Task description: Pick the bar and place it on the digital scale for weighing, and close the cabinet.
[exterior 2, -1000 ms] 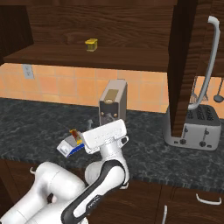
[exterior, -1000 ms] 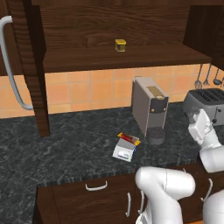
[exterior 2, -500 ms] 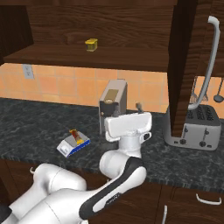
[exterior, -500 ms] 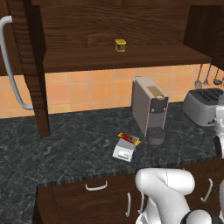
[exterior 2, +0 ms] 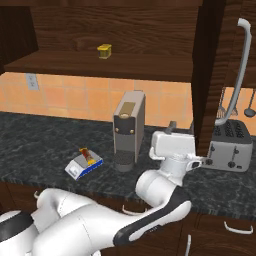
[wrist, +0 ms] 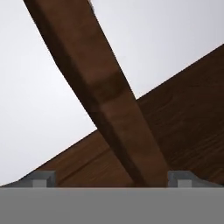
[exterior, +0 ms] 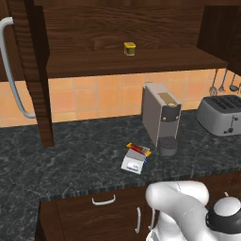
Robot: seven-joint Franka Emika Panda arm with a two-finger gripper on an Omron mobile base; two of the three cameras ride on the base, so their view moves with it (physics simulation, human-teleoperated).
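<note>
The bar [exterior: 138,148], red-brown with yellow ends, lies on the digital scale [exterior: 132,162] on the dark counter, left of the coffee machine. From the right base view the bar [exterior 2: 86,154] and the scale [exterior 2: 80,168] sit at the left. The cabinet stands open: its left door [exterior: 36,70] and right door [exterior 2: 207,75] swing outward. My gripper [exterior 2: 199,159] is open at the lower end of the right door. In the hand view the door's narrow edge [wrist: 109,87] runs up from between the fingertips [wrist: 43,177], and my gripper [wrist: 111,179] holds nothing.
A small yellow jar [exterior: 129,48] stands on the cabinet shelf. The grey coffee machine [exterior: 160,115] and the toaster [exterior: 220,114] stand on the counter. The toaster [exterior 2: 229,145] is just behind the right door's long silver handle [exterior 2: 240,70]. Utensils hang on the wall at the right.
The arm has swung right, from beside the scale past the coffee machine to the right cabinet door. The bar stays on the scale. The gripper has stayed open.
</note>
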